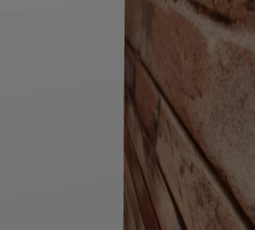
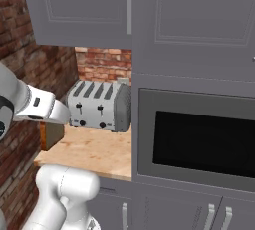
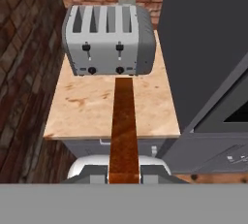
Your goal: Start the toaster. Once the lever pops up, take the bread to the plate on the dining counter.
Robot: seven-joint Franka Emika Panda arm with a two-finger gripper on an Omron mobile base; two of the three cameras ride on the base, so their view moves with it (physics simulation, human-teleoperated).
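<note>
Jaws are squeezing shut on the bread [image 3: 123, 121], pinching its flat sides, so I am seeing it edge-on as a long brown strip pointing toward the toaster [image 3: 109, 39]. The bread is hanging in the air over the front edge of the wooden surface [image 3: 82, 106], apart from the toaster. I think I am carrying it off to the plate on the dining counter now. I am trying to keep the squeeze steady and soft, so the slice is not slipping or crumbling. The brick wall [image 3: 24, 72] is standing close on one side and the tall grey cabinet [image 3: 203, 48] on the other. Open room is lying behind me, so backing straight out looks safest before turning.
</note>
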